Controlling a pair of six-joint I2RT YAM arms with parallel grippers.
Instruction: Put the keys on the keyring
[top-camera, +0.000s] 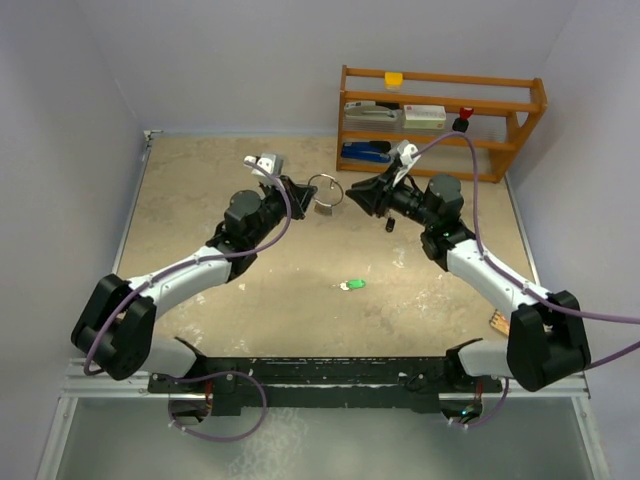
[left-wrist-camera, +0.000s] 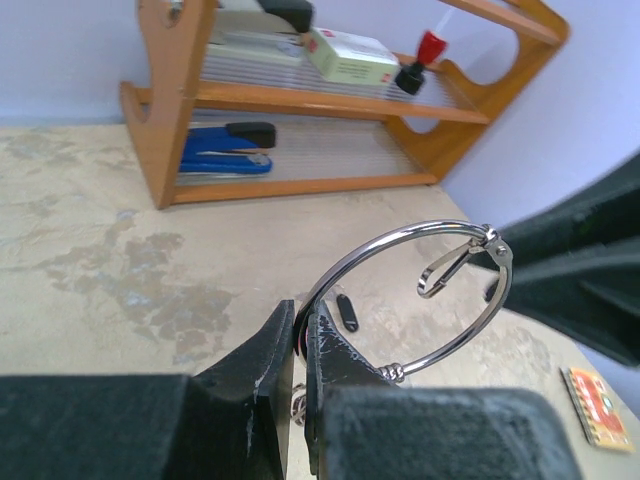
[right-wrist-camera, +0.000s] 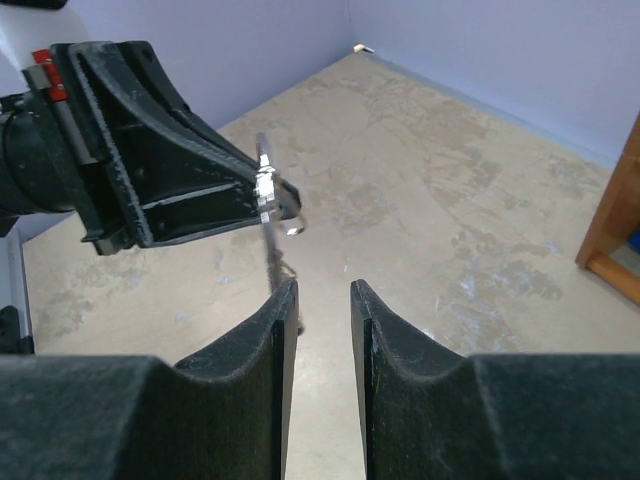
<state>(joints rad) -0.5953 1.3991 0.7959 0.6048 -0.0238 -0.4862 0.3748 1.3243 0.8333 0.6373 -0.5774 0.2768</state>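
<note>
The left claw (top-camera: 297, 196) is squeezed shut on the keyring (top-camera: 325, 190) and holds the silver ring up above the bench (top-camera: 190, 190). The right claw (top-camera: 352, 196) faces it, just beside the ring's other edge, with its two fingers apart. The green key (top-camera: 351, 285) lies on the bench near the middle. The black key (top-camera: 391, 225) lies on the bench close to the right arm. A wooden shelf (top-camera: 440, 80) stands at the back.

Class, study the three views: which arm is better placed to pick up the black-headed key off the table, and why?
Right. The right gripper is open and empty, and the black-headed key lies close by it. The left gripper is shut on the keyring, so probably not free.
</note>
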